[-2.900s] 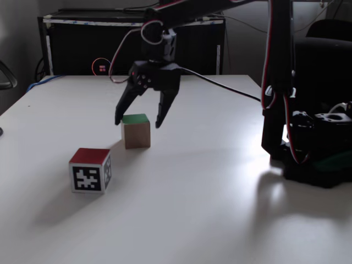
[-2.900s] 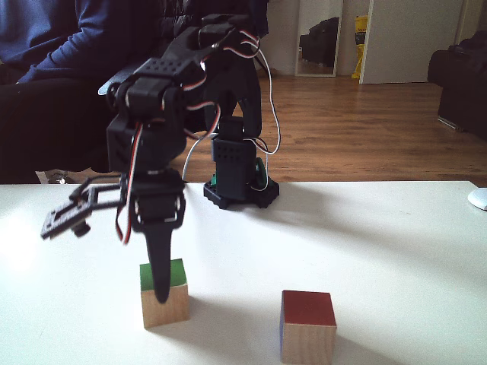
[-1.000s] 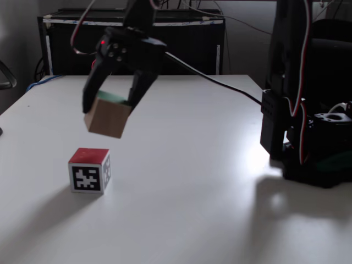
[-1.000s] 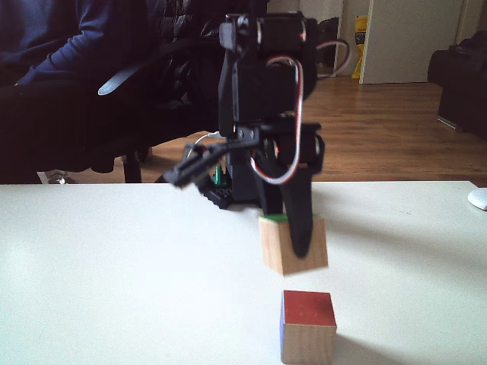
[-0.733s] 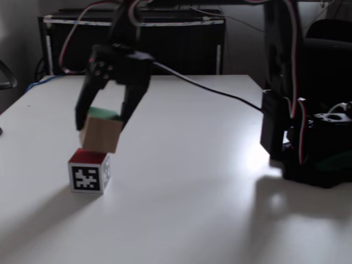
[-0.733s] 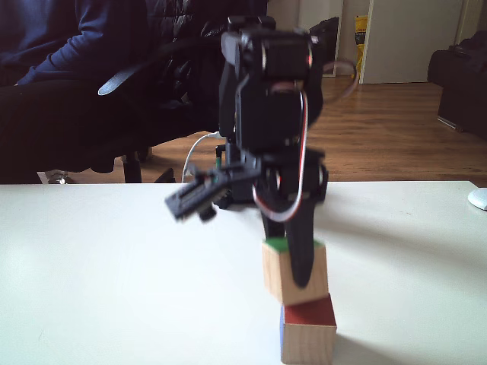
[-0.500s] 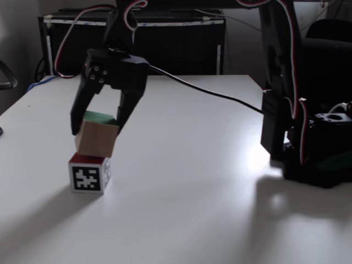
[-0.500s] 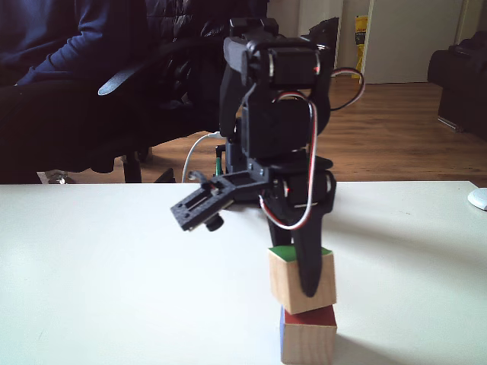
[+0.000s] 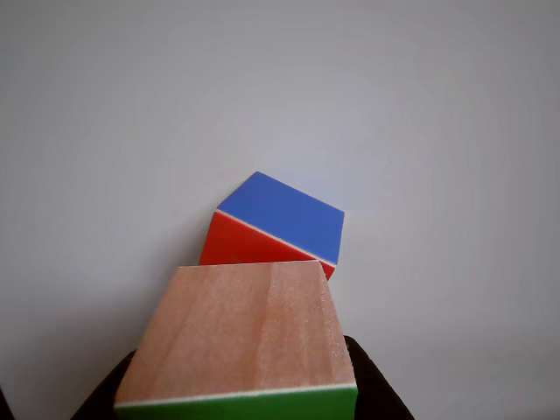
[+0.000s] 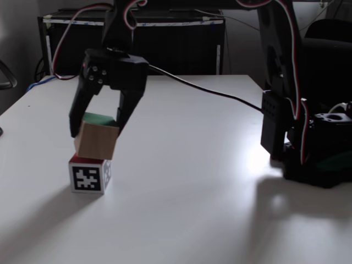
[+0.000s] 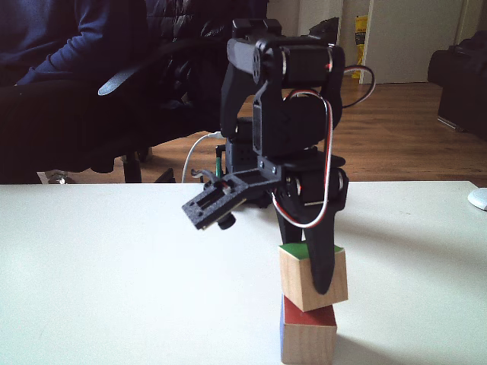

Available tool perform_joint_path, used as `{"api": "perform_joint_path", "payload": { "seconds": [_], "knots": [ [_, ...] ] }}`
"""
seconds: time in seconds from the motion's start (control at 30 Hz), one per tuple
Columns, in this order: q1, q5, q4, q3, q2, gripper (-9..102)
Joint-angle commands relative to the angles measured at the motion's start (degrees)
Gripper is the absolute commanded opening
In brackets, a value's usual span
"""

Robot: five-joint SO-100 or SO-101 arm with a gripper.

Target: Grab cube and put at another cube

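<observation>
Jaws: closed on the cube [image 10: 97, 139], one black finger down each side of it, seen in a fixed view; gripper [image 10: 94, 127] hangs from above with its tips just past the cube's upper edges. In a fixed view from the opposite side, gripper [image 11: 319, 274] shows one finger running down the near wooden face of the cube [image 11: 312, 277].

Cube: plain wood, green face uppermost in both fixed views, tilted rather than level. Its lower edge touches the top of another cube [image 10: 89, 173]; whether it rests fully there cannot be told. In the other view, cube [image 9: 245, 337] appears close up, wooden face forward, green strip with a thin white line along the bottom.

Another cube: sits on the table [image 10: 192, 181], red face up, black-and-white marker face toward the camera in a fixed view. In the other view, another cube [image 9: 276, 229] shows blue and red faces, just beyond the wooden one.

Arm base [image 10: 313, 148]: black, at the right of the table, well apart from both cubes.
</observation>
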Motion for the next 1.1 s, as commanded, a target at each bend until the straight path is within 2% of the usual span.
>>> {"api": "perform_joint_path", "payload": {
  "seconds": [0.0,0.17,0.87,1.07],
  "knots": [
    [-0.35,0.53,0.26,-3.43,0.79,17],
    [-0.18,0.70,0.35,-3.34,0.62,19],
    [0.70,2.11,2.90,-5.45,-0.44,38],
    [-0.09,2.02,3.87,0.00,8.35,40]
  ]
}}
